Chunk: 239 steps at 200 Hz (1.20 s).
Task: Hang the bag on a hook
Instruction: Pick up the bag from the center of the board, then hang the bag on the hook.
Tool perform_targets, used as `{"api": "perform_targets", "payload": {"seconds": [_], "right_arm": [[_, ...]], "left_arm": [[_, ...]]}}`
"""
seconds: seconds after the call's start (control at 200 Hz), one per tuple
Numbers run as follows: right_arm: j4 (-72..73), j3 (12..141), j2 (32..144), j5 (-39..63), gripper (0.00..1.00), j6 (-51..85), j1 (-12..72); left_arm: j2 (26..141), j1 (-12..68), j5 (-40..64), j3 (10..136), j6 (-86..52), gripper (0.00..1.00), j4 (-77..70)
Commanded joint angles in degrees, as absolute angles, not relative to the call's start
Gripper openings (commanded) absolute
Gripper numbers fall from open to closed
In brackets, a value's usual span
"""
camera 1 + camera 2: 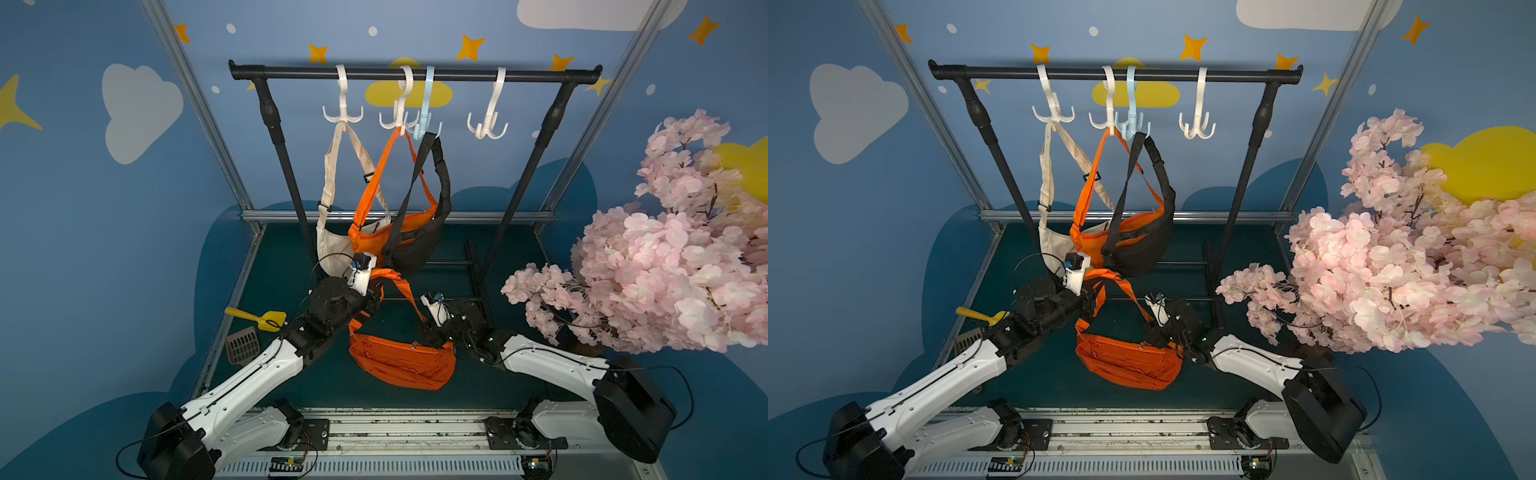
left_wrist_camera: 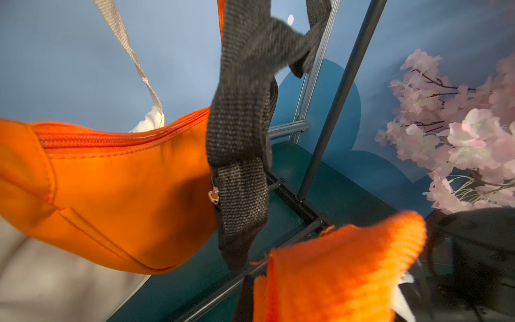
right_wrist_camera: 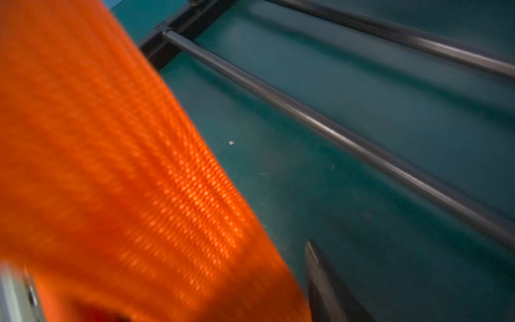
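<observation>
Orange bag (image 1: 399, 368) rests on the counter (image 1: 324, 388), zipper up, its right end just beside the right end effector (image 1: 430, 337). Its strap (image 1: 409, 297) runs up, pinched in the left end effector (image 1: 379, 286). An empty white hook (image 1: 487, 124) hangs well above both.

The left tool (image 1: 379, 284) was held closed and raised, extended toward two o'clock; the right tool (image 1: 427, 330) was pointed toward ten o'clock.

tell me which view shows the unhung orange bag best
Both top views: the unhung orange bag shows whole, body and raised strap. The left wrist view catches only a fold of strap; the right wrist view only blurred strap.
</observation>
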<state>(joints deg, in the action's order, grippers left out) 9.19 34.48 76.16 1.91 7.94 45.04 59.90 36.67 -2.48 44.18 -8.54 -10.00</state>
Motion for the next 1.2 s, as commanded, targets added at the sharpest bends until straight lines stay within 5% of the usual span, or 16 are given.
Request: {"api": "perform_targets", "payload": {"seconds": [0.0,0.04,0.496,1.191], "right_arm": [[14.82,36.07,78.08,0.96,0.1,9.34,44.39],[13.79,36.98,78.22,0.73,0.0,9.24,44.28],[-12.78,58.51,57.86,-13.53,0.0,0.31,40.51],[-15.53,102.5,74.17,-13.4,0.0,-9.4,25.42]], "left_arm": [[57.87,36.3,-1.61,46.63,-9.3,0.04,-10.55],[57.31,36.22,-1.42,46.71,-9.33,0.04,-10.47],[54.6,37.45,10.54,55.44,-9.21,0.04,-10.54],[84.86,40.79,18.89,95.77,-7.22,0.04,-15.06]]}}
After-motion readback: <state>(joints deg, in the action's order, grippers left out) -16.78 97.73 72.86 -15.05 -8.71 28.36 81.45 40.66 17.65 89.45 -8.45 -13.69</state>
